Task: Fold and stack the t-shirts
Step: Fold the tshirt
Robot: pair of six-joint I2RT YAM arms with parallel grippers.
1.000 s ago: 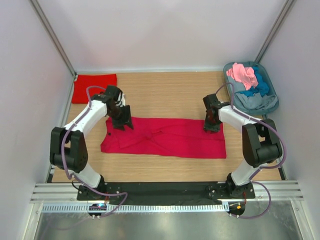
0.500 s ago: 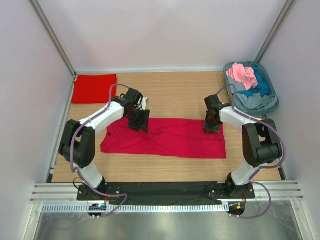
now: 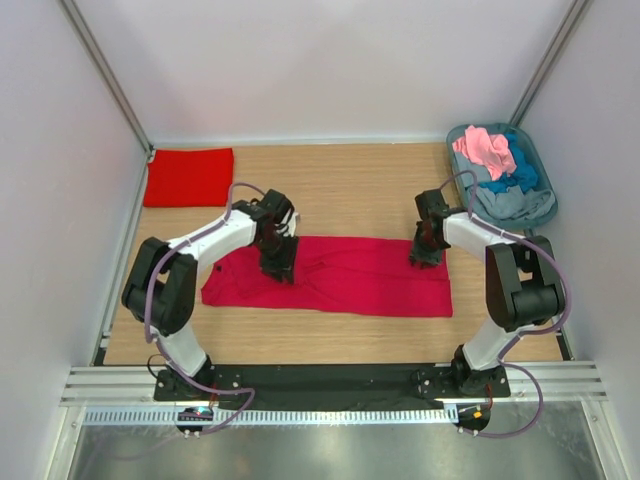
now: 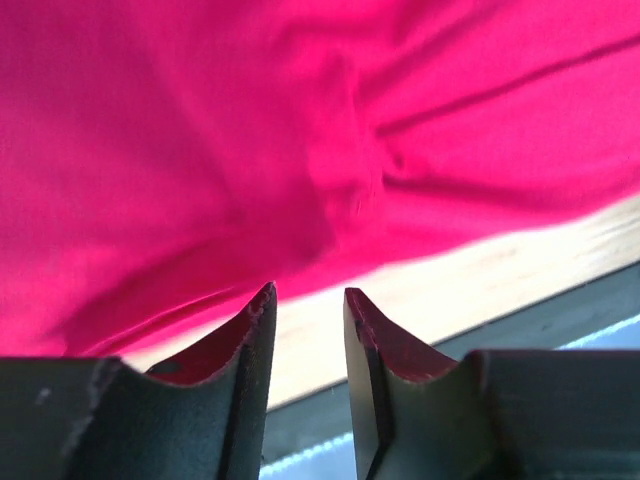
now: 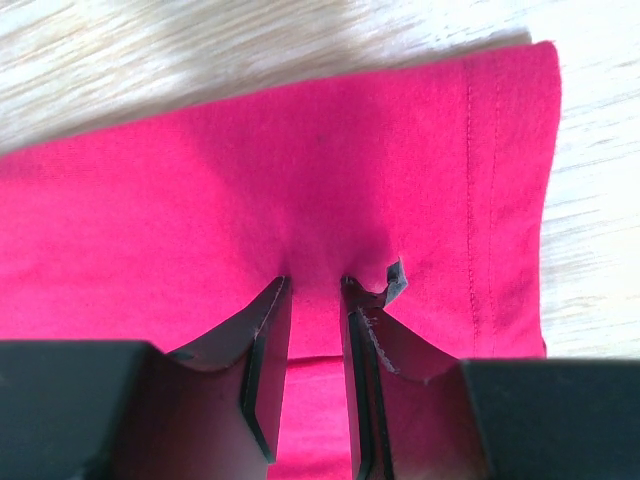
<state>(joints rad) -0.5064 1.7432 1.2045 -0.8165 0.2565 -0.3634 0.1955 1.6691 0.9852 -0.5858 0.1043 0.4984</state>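
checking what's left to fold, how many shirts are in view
5: crimson shirt spread mid-table, red shirt folded far left, pink shirt, blue shirt and grey shirt in the tub; more may hide beneath.

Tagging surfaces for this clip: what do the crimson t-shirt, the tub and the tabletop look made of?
Crimson t-shirt: soft matte knit cloth, judging by its creases and stitched hem. Tub: probably moulded plastic, with a smooth grey-blue rim. Tabletop: wood-look with pale grain lines; solid wood or laminate, cannot tell.

Spread shirt [image 3: 350,280] lies centre, folded shirt [image 3: 188,176] behind-left, tub [image 3: 551,203] behind-right
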